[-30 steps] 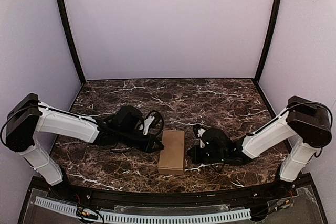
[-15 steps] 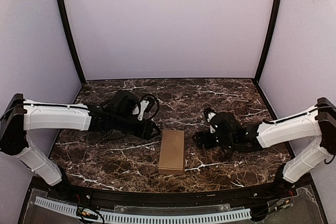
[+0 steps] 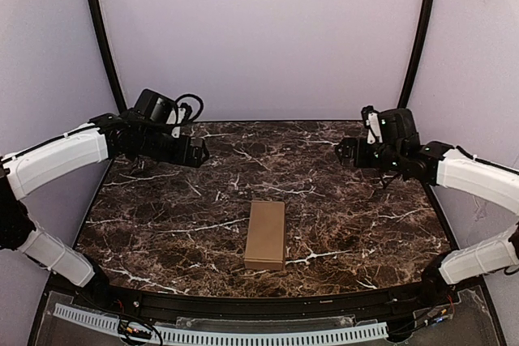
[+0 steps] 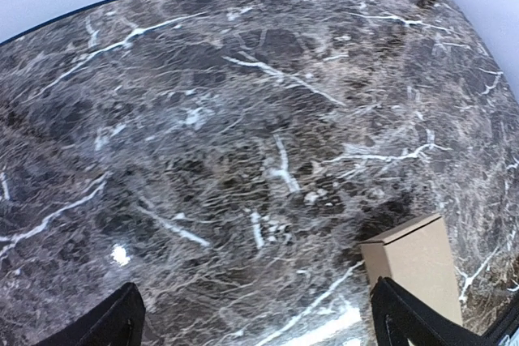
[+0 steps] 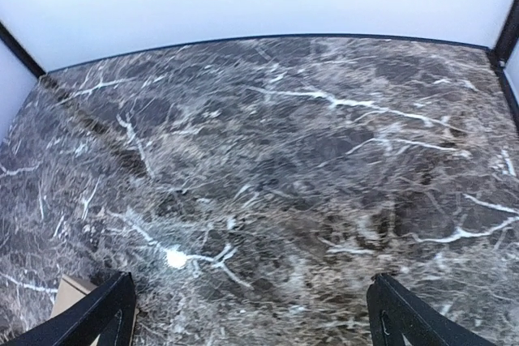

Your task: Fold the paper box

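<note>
The paper box (image 3: pixel 265 235) is a slim brown carton lying flat on the marble table, near the front middle, with nothing touching it. My left gripper (image 3: pixel 198 151) hangs high at the far left, well away from it, open and empty. My right gripper (image 3: pixel 343 154) hangs high at the far right, also open and empty. The left wrist view has one end of the paper box (image 4: pixel 413 269) at the lower right, beside my right-hand finger (image 4: pixel 405 320). In the right wrist view only a corner of the paper box (image 5: pixel 70 288) peeks out behind the left-hand finger (image 5: pixel 105 313).
The dark marble table (image 3: pixel 340 208) is closed in by pale walls at the back and both sides, with black posts (image 3: pixel 101 38) at the back corners. A black rail (image 3: pixel 259 307) runs along the near edge.
Both grippers let go beside the box, opened wide, and the arms rose and drew back to the far left and far right. The box stayed where it was.
</note>
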Available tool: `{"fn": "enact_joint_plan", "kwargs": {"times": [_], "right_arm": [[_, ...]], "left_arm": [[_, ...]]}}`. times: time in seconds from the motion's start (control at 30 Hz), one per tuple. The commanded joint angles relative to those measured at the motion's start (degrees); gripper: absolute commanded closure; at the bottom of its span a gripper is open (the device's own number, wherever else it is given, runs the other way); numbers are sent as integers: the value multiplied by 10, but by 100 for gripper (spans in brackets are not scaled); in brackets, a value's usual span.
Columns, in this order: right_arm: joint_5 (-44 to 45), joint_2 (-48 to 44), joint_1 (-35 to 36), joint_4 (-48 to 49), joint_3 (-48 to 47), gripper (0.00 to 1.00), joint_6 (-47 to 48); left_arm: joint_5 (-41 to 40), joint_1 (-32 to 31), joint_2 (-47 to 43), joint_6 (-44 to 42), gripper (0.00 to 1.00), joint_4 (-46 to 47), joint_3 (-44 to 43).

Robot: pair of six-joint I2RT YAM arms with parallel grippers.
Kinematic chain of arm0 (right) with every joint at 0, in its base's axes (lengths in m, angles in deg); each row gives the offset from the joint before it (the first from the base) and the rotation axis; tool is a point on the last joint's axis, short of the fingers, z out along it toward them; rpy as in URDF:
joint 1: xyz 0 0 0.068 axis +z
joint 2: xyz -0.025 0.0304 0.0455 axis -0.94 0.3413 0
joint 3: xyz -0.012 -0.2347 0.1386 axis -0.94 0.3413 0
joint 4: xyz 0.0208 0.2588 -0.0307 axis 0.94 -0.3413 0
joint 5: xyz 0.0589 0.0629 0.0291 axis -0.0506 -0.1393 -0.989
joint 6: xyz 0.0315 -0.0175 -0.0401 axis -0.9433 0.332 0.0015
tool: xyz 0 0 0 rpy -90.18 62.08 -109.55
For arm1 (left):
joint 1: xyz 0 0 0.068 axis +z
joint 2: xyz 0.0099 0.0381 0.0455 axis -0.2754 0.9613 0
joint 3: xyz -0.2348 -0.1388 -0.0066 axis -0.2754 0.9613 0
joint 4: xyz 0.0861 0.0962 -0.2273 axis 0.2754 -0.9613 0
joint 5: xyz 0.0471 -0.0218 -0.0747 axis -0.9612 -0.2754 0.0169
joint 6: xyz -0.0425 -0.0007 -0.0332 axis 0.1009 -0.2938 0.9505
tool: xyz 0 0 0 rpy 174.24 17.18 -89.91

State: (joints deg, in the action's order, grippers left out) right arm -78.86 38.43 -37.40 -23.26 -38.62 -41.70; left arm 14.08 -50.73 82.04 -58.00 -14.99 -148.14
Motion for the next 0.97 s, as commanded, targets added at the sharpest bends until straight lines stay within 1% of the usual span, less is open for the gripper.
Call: {"fn": "enact_joint_plan", "kwargs": {"times": [0.0,0.13,0.2,0.3,0.5,0.67,0.87,0.93], "right_arm": [[-68,-62,-86,-80,-19,2,11],[-72,-114,-132,-113,-13,1,19],[-61,-135,-135,-125,-3,1,24],[-56,-164,-135,-129,25,1,22],[-82,-218,-135,-115,69,2,16],[-79,-250,-135,-97,86,1,22],[-100,-253,-135,-86,89,1,24],[-79,-248,-135,-91,86,2,9]], "left_arm": [[-7,51,-30,-17,1,-72,7],[-18,80,-73,-22,1,-58,47],[-47,82,-103,-28,1,-48,71],[-68,83,-163,-30,1,-29,107],[-41,83,-278,-27,1,-2,202],[-27,83,-365,-28,1,13,263],[-10,83,-400,-31,1,31,278],[-8,83,-396,-31,1,31,278]]}}
